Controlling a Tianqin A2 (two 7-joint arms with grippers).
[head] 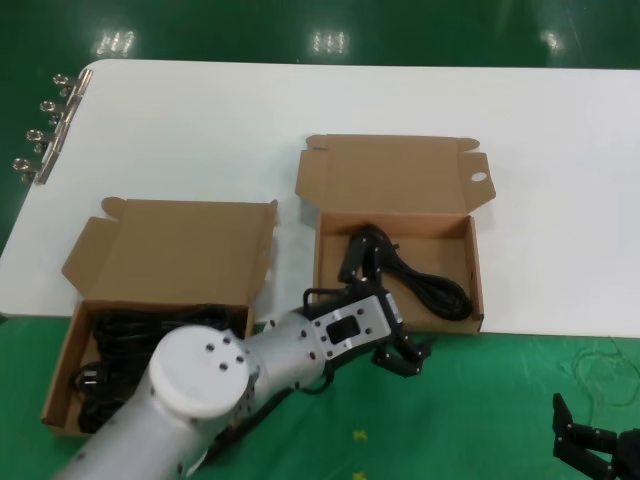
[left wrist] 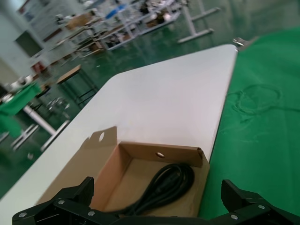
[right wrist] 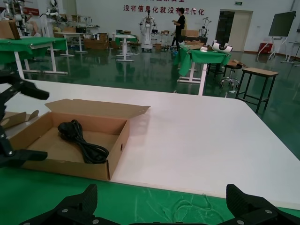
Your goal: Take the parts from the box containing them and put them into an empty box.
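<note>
White table [head: 200,130] under both cartons, green cloth along its near edge. Metal binder clips [head: 45,130] at the table's far left edge, well away from the right-hand carton. Loose thin wire [head: 600,375] on the cloth, to the right of that carton.

Right-hand carton [head: 475,270] with the oval-holed lid ear, lid standing open at its far side; one black power cord [head: 415,280] coiled inside, plug end toward the left wall. Same carton and cord also in the left wrist view [left wrist: 154,152] [left wrist: 164,185] and the right wrist view [right wrist: 117,136] [right wrist: 82,140].

Left-hand carton [head: 160,250], beside the right-hand carton and to its left, lid up, several black cords [head: 130,330] piled in it, partly hidden behind the left arm's shoulder and forearm.

Left gripper [head: 402,357] just in front of the right-hand carton's near wall, over the cloth; fingers spread wide in the left wrist view [left wrist: 65,199], nothing between them, touching nothing.

Right gripper [head: 585,440] low over the cloth, well to the right of and nearer than the right-hand carton; fingers [right wrist: 75,204] splayed wide apart and empty.
</note>
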